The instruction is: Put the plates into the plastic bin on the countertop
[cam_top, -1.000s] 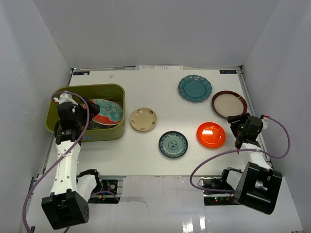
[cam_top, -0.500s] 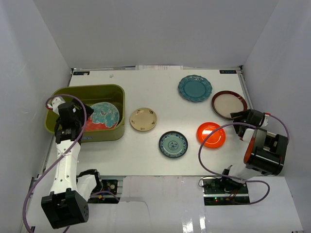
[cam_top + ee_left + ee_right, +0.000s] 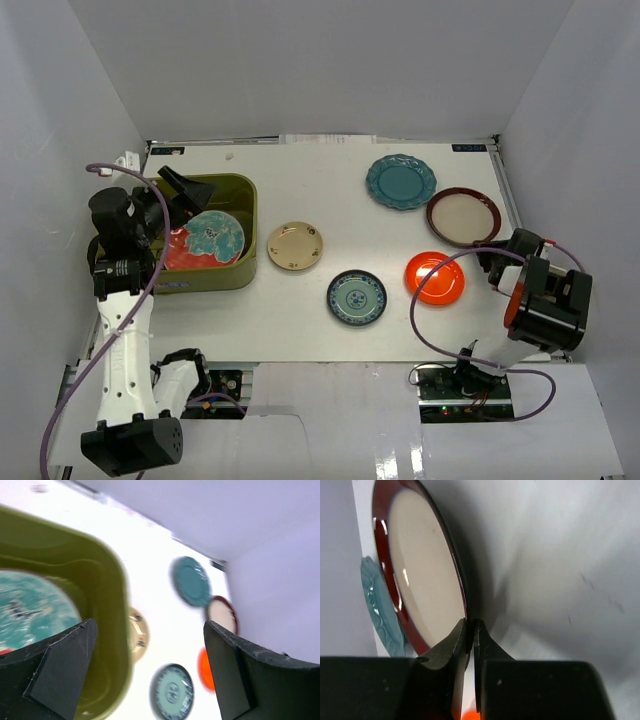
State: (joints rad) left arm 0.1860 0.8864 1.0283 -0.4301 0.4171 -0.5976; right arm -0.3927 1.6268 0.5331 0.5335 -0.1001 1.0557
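In the top view the olive plastic bin (image 3: 243, 183) holds a red plate with a large teal flower on it. My left gripper (image 3: 185, 200) hangs open and empty above the bin's right part; the left wrist view shows its gripper (image 3: 150, 624) over the bin's rim (image 3: 107, 580). On the countertop (image 3: 300, 180) lie a beige plate (image 3: 294, 245), a blue-patterned plate (image 3: 356, 297), an orange plate (image 3: 434, 277), a teal scalloped plate (image 3: 401, 181) and a maroon-rimmed cream plate (image 3: 464, 216). My right gripper (image 3: 492, 255) is shut on that plate's near rim (image 3: 420, 565).
White walls close in the countertop on the left, back and right. The teal scalloped plate (image 3: 380, 610) lies just beyond the maroon-rimmed one, and the orange plate is close to the right gripper's left side. Cables loop from both arms near the table's front edge.
My left gripper rose out of the bin and swung up, still open. My right gripper closed on the maroon-rimmed plate's rim, and that plate shifted slightly left.
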